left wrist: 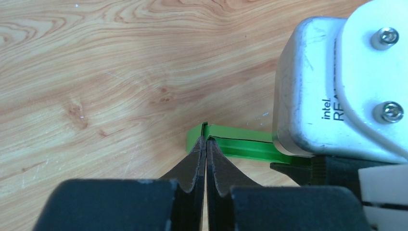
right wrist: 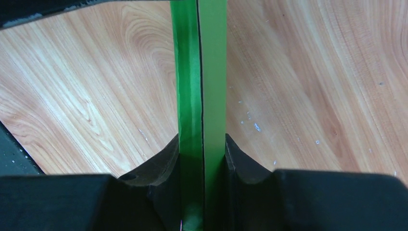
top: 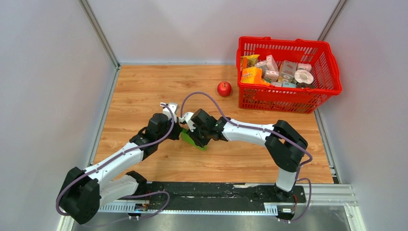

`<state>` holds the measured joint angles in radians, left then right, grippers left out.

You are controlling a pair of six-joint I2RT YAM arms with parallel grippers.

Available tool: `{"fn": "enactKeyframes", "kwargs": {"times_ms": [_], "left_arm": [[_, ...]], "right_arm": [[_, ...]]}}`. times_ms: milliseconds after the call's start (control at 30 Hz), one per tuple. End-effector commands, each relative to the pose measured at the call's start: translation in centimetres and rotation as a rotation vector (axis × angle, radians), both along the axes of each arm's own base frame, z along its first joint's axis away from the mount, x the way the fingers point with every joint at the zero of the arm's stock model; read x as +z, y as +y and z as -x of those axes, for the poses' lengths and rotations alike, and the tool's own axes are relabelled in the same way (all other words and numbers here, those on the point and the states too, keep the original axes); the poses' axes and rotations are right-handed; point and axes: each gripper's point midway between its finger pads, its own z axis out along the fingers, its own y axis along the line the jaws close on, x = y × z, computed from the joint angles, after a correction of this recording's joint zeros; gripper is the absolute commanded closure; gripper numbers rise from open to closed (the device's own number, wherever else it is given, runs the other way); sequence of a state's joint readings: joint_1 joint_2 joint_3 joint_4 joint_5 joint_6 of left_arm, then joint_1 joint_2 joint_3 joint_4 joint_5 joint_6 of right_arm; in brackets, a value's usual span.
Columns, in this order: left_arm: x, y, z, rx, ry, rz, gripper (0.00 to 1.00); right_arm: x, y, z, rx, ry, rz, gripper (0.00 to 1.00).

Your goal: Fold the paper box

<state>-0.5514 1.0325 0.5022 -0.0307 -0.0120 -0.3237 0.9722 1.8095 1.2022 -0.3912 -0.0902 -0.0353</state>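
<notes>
Nearest me, my left gripper [left wrist: 206, 144] is pinched almost flat on a thin corner of the paper box [left wrist: 240, 144]. My right gripper [right wrist: 202, 149] is clamped across 2 green layers standing on edge between its pads. The box sits mid-table between my 2 wrists, which nearly touch. I cannot tell whether it rests on the wooden table [top: 144, 96] or hangs just clear of it.

To fold well here, I judge the right clamp should stay firm as the anchor. The left hand can then swing its corner slowly round the crease, so the thin card bends on its line and does not buckle or tear. Any turn must spare the right wrist's camera housing [left wrist: 312, 96], close beside my left fingers.

From above, my wrists cover most of the box, so I cannot tell which flaps are done or how far along the folding is. The wrist views give only narrow strips of green, with no tab clear. Farther off, a red apple [top: 224, 88] and a red basket [top: 279, 100] of packages stand close together.
</notes>
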Motion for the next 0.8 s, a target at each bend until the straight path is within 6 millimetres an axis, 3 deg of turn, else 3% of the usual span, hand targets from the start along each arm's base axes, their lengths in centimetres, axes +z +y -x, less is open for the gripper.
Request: {"fn": "enactKeyframes", "kwargs": {"times_ms": [0,300,467,767], "left_arm": [[-1.9,2.4,0.5,0.043,0.029,-0.114,0.95],[-2.2,2.5,-0.1,0.053,0.018,-0.135,0.94],[-0.1,1.7,-1.3,0.019,-0.034,-0.139,0.94],[-2.4,1.8,-0.9,0.015,0.041,-0.169,0.92]], "right_arm": [[-2.4,-3.7,-1.4,-0.035,-0.059,0.157,0.88],[-1.5,-3.0,-0.8,-0.002,-0.013,0.088,0.87],[-1.3,-2.2,-0.1,0.048,0.040,0.045,0.89],[-1.0,-1.3,1.5,0.134,0.093,-0.003,0.91]]}}
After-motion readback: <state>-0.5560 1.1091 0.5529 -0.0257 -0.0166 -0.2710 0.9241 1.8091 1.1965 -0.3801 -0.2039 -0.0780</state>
